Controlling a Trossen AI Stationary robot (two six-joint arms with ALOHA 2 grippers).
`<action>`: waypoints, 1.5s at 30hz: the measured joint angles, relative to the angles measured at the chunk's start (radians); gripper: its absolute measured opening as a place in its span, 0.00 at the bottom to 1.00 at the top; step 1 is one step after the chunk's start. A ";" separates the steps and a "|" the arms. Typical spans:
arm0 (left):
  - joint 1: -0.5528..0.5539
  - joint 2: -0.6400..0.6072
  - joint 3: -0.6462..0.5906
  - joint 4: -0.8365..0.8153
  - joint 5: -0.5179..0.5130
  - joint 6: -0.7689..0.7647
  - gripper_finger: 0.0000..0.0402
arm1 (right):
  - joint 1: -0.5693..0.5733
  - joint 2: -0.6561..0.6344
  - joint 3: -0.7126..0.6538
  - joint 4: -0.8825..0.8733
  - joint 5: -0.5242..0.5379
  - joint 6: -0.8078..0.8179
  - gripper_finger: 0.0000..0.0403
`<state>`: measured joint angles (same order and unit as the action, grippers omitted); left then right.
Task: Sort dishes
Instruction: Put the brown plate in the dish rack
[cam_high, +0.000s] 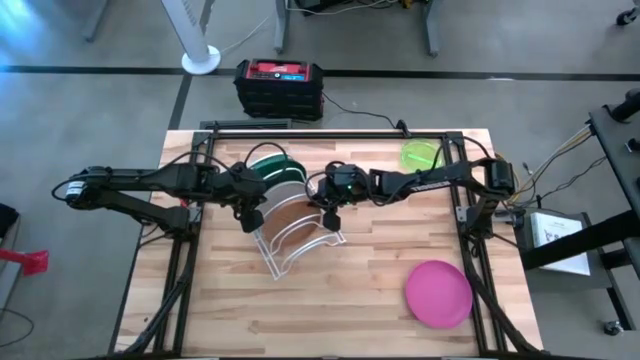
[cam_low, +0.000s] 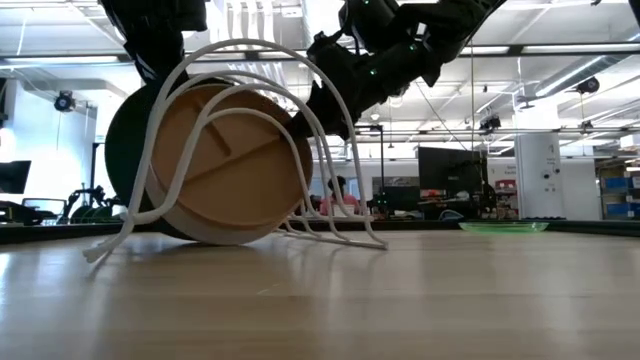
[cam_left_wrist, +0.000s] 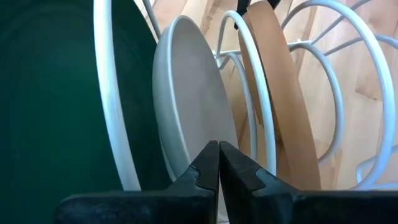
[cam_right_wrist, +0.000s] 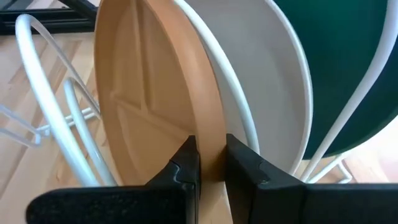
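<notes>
The brown plate (cam_right_wrist: 155, 106), standing in the rack (cam_high: 300, 238) mid-bench, is pinched at its rim by the right gripper (cam_right_wrist: 211, 163). The left gripper (cam_left_wrist: 219, 160) is clenched empty beside it. A skewed pull could tip the rack.

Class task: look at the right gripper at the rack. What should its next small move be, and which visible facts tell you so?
Probably keep the fingers shut and lift the plate out. The right gripper is shut on the brown plate's rim, and that plate still stands upright in the rack beside the white plate. The pink plate and lime plate lie unsorted on the table.
</notes>
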<state>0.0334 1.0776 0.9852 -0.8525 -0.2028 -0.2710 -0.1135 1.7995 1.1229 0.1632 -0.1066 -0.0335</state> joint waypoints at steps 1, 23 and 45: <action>0.000 -0.001 0.000 0.001 0.000 0.000 0.00 | 0.000 -0.004 0.000 -0.001 0.000 -0.005 0.08; -0.011 -0.004 0.157 -0.018 0.003 0.079 0.00 | 0.000 -0.208 0.001 -0.063 0.059 -0.105 0.08; -0.330 0.019 0.240 -0.080 -0.142 -0.092 0.00 | 0.113 -0.566 -0.157 -0.097 0.142 -0.151 0.08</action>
<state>-0.2961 1.0965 1.2248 -0.9325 -0.3451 -0.3633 -0.0008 1.2338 0.9659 0.0666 0.0351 -0.1841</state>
